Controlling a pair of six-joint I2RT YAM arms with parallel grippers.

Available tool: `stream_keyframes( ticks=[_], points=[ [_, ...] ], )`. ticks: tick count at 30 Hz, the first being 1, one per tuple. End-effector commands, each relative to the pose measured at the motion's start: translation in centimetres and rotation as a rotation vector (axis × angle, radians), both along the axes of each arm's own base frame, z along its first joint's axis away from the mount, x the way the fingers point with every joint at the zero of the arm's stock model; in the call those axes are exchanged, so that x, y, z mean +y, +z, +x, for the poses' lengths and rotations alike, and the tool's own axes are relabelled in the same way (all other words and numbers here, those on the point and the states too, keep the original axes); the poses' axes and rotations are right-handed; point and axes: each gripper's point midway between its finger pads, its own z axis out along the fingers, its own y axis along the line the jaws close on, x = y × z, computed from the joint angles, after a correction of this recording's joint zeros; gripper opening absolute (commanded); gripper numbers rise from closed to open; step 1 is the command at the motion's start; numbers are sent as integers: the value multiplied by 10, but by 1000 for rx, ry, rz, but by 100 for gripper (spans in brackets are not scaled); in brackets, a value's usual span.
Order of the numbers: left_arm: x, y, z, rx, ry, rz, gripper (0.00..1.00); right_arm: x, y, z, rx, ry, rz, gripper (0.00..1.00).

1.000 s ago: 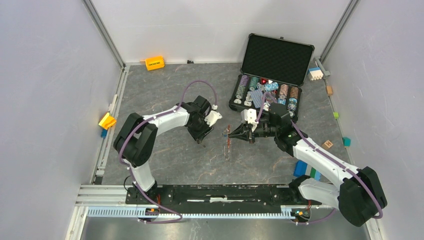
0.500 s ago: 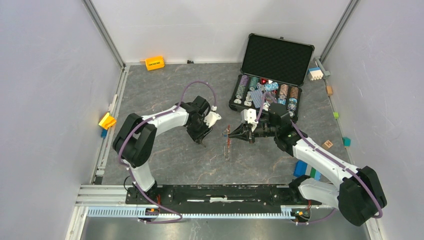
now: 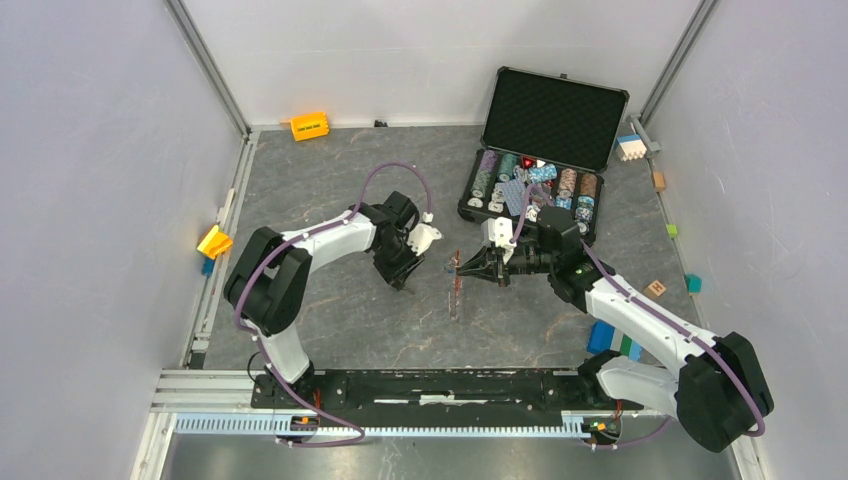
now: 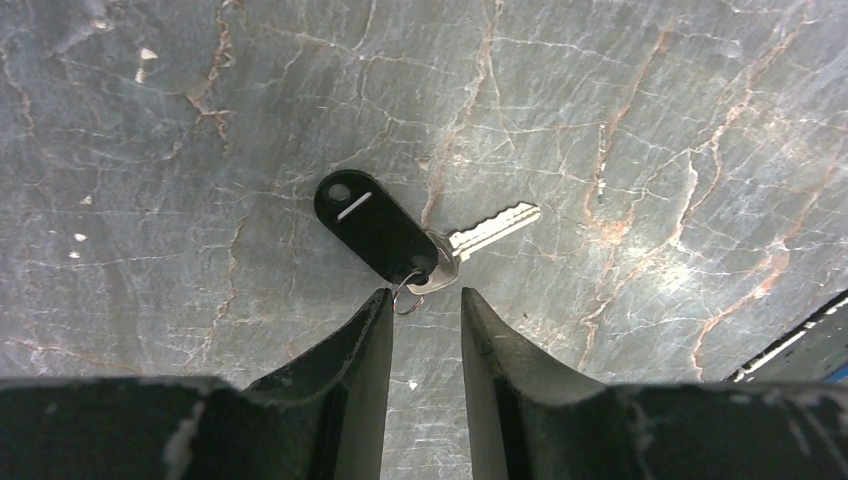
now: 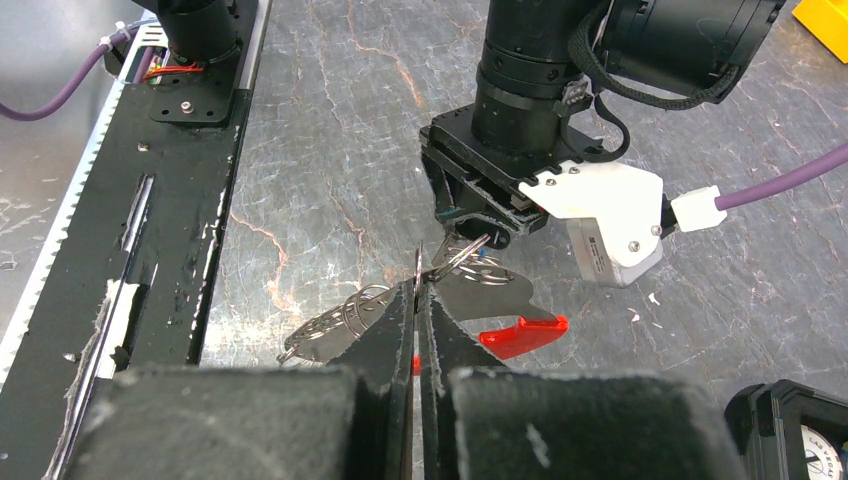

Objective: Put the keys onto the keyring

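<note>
Left wrist view: the left claw [image 4: 426,296] has its jaws apart just above the table [image 4: 650,150] and grips nothing. A small ring [image 4: 405,301] lies at the mouth of the gap. Just ahead of the tips lie a black tag [image 4: 375,228] and the silver key [image 4: 490,228] joined to it, the blade pointing off to the claw's right. Right wrist view: the right claw [image 5: 417,285] is pinched shut on the keyring [image 5: 455,253]. Its thin silver loop sticks out past the tips, and its red fob [image 5: 522,335] shows just beyond them on the right.
</note>
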Motion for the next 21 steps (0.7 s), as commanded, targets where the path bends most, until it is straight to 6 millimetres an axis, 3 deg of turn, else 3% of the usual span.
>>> stream_keyframes(
  ticks=[1,21],
  points=[
    [-10,20,3,-16,-18,-69,37,1,7,3,-26,-2,22,0],
    [-14,21,-5,15,-24,-95,29,0,7,5,-24,-10,20,0]
  ],
)
